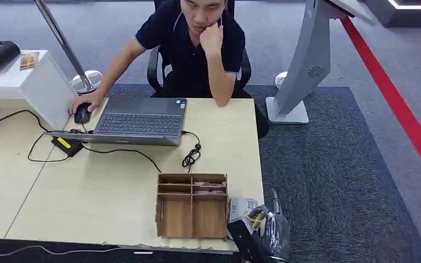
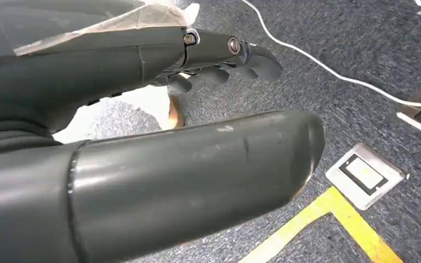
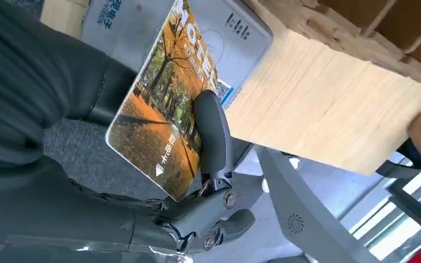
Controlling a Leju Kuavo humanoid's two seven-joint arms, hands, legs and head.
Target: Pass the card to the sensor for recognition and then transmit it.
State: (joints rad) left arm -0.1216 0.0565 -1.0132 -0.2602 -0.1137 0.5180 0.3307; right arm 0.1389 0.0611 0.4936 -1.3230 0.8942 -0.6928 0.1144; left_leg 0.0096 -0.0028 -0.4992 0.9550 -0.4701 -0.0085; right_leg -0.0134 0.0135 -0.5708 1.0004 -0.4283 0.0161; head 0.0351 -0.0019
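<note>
At the table's near right corner, the robot's right hand comes up from below and pinches a glossy rectangular card printed with autumn trees between thumb and a dark finger, holding it tilted just over the flat grey card sensor. The left hand hangs over grey carpet, fingers open, gripping nothing. Beside the sensor stands a wooden compartment organiser box. Farther back sit a grey open laptop and a seated person in a dark polo shirt.
</note>
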